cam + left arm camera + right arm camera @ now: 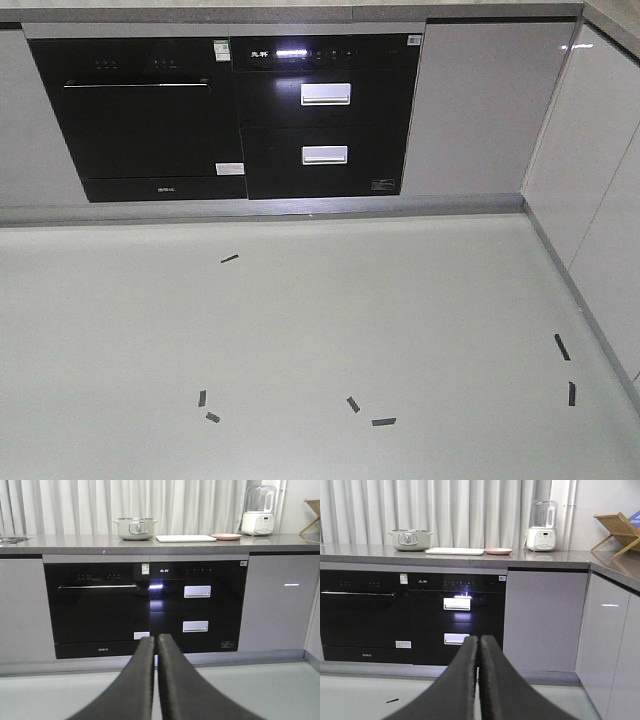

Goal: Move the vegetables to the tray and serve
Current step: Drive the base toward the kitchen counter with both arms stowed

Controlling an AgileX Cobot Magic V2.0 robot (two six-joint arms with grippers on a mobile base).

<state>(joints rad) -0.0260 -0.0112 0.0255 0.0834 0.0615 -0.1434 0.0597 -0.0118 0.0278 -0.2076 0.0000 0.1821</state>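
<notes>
**Both arms facing the kitchen units, pincers clenched on nothing, tray up beside the pot**

Pale grey floor [300,330] fills the front view, well below the pot [135,528] and in front of it. The grey counter [75,542] carries the pot, with white curtains [75,505] behind it. Pale cabinets [277,602] sit under the counter, down and right of the pot. The black oven [95,610] is directly beneath the pot, and the black drawer unit [197,605] with two white handles is below and just right of it.

The left gripper [156,638] is low in its wrist view, below the pot. Its fingers are pressed together with nothing between them. The right gripper [479,639] is also clenched and empty, low and right of the pot in its own view.

The tray [186,538] lies flat on the counter just right of the pot, apart from it. The blender [259,510] stands far right of the pot. A wooden rack [617,530] sits further right, past the counter corner. The pink plate [226,536] is right of the pot, just past the tray. Small dark tape marks [230,259] are scattered on the floor below the pot.
</notes>
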